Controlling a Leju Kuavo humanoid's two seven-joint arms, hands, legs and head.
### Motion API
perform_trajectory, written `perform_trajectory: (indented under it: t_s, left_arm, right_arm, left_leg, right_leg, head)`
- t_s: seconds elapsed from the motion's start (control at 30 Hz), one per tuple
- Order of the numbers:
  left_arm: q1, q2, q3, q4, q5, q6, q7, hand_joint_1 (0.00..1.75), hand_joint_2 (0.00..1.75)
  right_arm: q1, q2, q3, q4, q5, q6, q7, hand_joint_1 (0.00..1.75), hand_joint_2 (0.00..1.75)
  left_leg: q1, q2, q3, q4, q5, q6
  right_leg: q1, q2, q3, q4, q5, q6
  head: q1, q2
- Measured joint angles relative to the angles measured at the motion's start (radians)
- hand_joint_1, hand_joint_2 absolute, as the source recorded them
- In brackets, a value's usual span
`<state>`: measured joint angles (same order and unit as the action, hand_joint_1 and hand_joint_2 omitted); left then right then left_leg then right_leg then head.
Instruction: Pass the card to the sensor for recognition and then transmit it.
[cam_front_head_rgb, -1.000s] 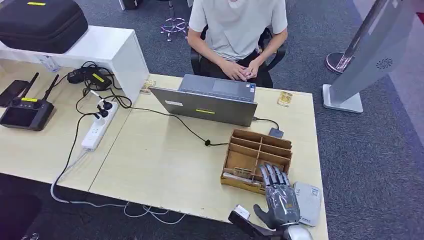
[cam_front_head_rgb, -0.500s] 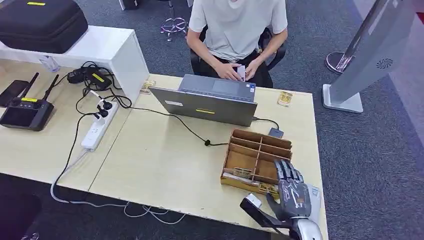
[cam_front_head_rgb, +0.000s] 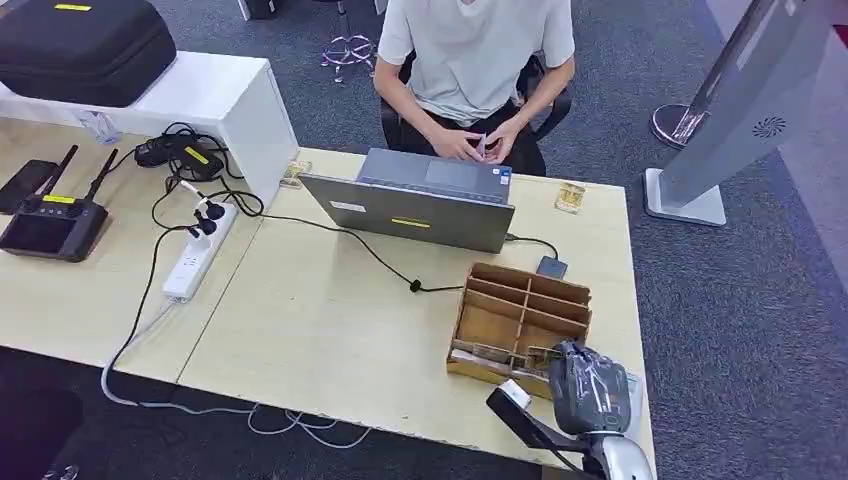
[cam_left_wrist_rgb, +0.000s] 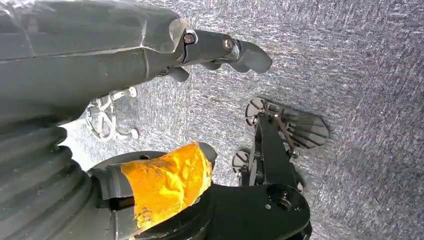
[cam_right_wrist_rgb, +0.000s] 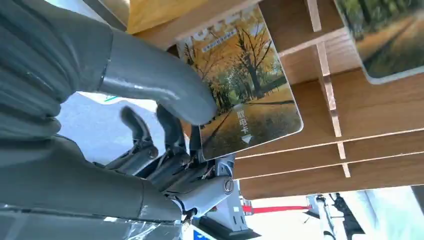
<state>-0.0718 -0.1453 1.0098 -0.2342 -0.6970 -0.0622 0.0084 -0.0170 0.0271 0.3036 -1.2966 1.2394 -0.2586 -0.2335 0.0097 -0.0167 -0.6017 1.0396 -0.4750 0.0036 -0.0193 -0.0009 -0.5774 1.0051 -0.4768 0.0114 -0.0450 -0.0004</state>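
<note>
On the worktop (cam_front_head_rgb: 330, 320), the wooden organiser (cam_front_head_rgb: 520, 315) is being worked. At its near edge the card (cam_right_wrist_rgb: 240, 95) is pinched by the right hand (cam_front_head_rgb: 588, 390) between thumb and fingers (cam_right_wrist_rgb: 172, 127). If snagged on a divider, it could be dropped.

The head view looks down from high over the counter (cam_front_head_rgb: 330, 330); the right wrist view sits close against the wooden organizer (cam_front_head_rgb: 520, 320) both share; the left wrist view faces carpet (cam_left_wrist_rgb: 360, 60).
</note>
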Motion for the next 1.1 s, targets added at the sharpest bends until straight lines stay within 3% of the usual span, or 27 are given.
perform_trajectory:
  t_s: [0.2, 0.4, 0.63, 1.1]
  left_arm:
    - [0.0, 0.0, 0.0, 0.0, 0.0, -0.001, 0.0, 0.0, 1.75]
    - [0.0, 0.0, 0.0, 0.0, -0.014, 0.015, -0.05, 0.0, 1.75]
    - [0.0, 0.003, 0.0, 0.0, -0.021, 0.011, -0.043, 0.0, 1.75]
    - [-0.001, 0.019, 0.0, 0.0, -0.049, 0.002, -0.038, 0.0, 1.75]
  right_arm:
    - [0.0, 0.004, -0.006, 0.0, 0.004, 0.0, 0.003, 1.75, 1.75]
    - [0.002, 0.01, -0.016, -0.002, 0.001, 0.003, 0.003, 1.75, 1.75]
    - [-0.039, 0.035, -0.055, -0.025, -0.113, 0.088, -0.016, 1.75, 1.75]
    - [-0.226, 0.076, -0.149, -0.069, -0.369, 0.238, -0.001, 1.75, 1.75]
  left_leg:
    - [0.0, 0.0, 0.0, 0.0, 0.0, 0.0]
    - [0.0, 0.0, 0.0, 0.0, 0.0, 0.0]
    - [0.0, 0.0, 0.0, 0.0, 0.0, 0.0]
    - [0.0, 0.0, 0.0, 0.0, 0.002, -0.001]
  right_leg:
    - [0.0, 0.0, 0.0, 0.0, 0.0, 0.0]
    - [0.0, 0.0, 0.0, 0.0, 0.0, 0.0]
    - [0.0, 0.0, 0.0, 0.0, 0.0, 0.0]
    - [0.0, 0.001, 0.0, 0.0, 0.001, 0.0]
  head:
    - [0.0, 0.0]
    - [0.0, 0.0]
    - [0.0, 0.0]
    - [0.0, 0.0]
